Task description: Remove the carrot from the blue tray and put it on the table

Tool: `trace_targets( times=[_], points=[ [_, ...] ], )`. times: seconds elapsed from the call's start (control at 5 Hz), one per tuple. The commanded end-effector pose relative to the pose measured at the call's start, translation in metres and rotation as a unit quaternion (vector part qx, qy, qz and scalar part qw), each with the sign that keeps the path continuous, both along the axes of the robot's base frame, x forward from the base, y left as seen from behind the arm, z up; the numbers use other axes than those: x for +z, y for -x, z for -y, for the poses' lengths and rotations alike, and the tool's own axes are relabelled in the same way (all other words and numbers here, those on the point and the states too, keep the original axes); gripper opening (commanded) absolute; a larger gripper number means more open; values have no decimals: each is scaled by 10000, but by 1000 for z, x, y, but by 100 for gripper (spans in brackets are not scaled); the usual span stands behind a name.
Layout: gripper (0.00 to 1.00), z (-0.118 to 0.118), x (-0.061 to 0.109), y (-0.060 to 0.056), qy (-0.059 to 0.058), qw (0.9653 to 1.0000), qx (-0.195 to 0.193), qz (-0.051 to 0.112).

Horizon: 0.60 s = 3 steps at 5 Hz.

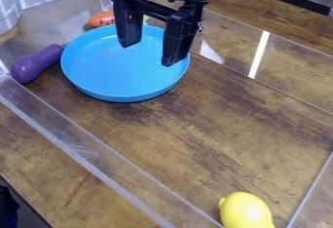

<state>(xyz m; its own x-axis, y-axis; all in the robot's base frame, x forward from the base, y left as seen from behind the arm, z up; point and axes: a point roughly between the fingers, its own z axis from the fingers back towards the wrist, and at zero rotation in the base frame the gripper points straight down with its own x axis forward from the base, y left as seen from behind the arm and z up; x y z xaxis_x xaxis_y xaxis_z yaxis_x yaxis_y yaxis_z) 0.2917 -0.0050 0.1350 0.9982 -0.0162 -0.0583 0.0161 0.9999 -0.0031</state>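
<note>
The blue tray (111, 76) is a large round dish on the table (221, 125), left of centre. My black gripper (154, 50) hangs open over the tray's far right part, with nothing between its two long fingers (130, 27). Just behind the tray's far rim, a small orange piece of the carrot (99, 20) shows. It appears to lie on the wood outside the dish. The left finger hides its right end. The inside of the tray holds nothing that I can see.
A purple eggplant (37, 61) lies on the table left of the tray. A yellow lemon (244, 212) sits at the front edge. Clear acrylic walls (78, 144) run along the table's sides.
</note>
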Motion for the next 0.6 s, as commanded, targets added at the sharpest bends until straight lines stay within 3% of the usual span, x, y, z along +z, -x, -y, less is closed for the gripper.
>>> trace_targets(
  times=[0.0,0.4],
  points=[
    [100,-12,-3,2,-1,9999,-156,-57],
    [100,-22,-10,-4,13,9997,-224,-131]
  ],
)
